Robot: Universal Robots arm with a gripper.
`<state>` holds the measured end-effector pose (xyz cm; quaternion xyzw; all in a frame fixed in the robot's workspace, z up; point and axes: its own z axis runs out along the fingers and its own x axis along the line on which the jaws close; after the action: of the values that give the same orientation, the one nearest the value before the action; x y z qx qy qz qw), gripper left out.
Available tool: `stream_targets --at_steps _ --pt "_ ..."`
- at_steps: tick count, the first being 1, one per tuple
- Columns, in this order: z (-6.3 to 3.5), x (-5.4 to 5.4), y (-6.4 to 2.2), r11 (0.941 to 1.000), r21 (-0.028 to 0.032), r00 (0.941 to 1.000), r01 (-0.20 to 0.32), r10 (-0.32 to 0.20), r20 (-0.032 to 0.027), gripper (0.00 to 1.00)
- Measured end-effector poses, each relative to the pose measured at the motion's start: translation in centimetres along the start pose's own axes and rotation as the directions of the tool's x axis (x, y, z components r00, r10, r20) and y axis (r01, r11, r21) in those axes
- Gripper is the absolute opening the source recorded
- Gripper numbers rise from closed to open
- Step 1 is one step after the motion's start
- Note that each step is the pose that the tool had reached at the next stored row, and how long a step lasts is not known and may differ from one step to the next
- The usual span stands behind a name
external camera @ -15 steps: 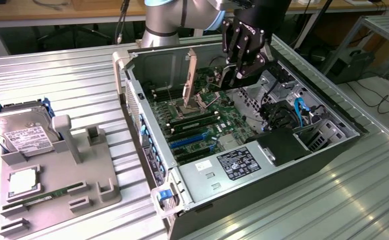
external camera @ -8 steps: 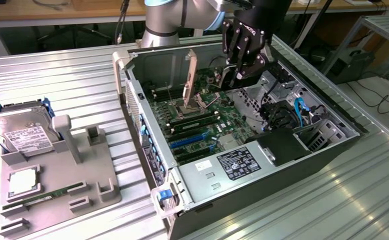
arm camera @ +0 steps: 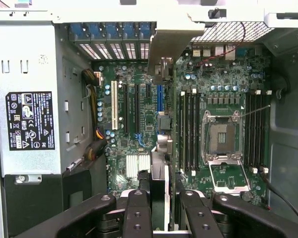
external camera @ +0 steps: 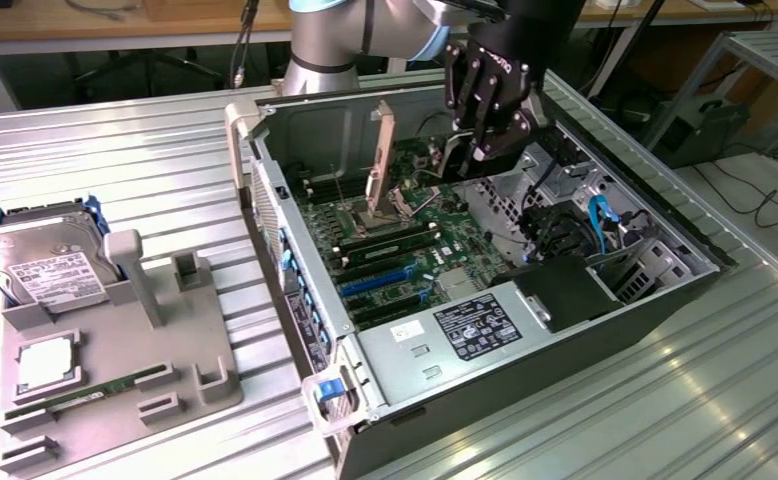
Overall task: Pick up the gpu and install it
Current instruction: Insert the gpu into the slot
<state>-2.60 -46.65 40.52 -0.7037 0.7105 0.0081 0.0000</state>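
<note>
The gpu is seen edge-on in the wrist view. It runs from between my fingers to its pale metal bracket near the case's rear slots. My gripper is shut on it. In the exterior view the gripper hangs inside the open PC case, above the motherboard, with the gpu between its fingers. The card is upright over the expansion slots. It does not touch a slot.
A silver power supply and a bundle of cables crowd the case's near end. On the exterior view's left, a grey fixture holds a hard drive, a CPU and a RAM stick.
</note>
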Motion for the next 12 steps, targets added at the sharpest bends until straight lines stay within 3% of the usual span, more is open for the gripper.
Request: stream_targets --at_steps 5,7,9,10,11,12 --pt "0.05 0.1 0.0 1.0 -0.0002 1.0 0.0 0.0 0.0009 0.27" --pt "0.68 0.2 -0.01 1.0 -0.0042 1.0 0.0 0.0 0.0022 0.27" --pt "2.92 0.2 -0.04 1.0 -0.0042 1.0 0.0 0.0 0.0021 0.27" --pt "3.87 0.4 -0.03 1.0 0.0015 1.0 0.0 0.0 0.0032 0.27" --pt "4.97 0.5 -0.04 0.9995 0.0013 0.9995 0.032 -0.032 0.0054 0.27" --pt "6.49 0.1 0.46 0.9995 0.0001 0.9995 0.032 -0.032 0.0053 0.27"
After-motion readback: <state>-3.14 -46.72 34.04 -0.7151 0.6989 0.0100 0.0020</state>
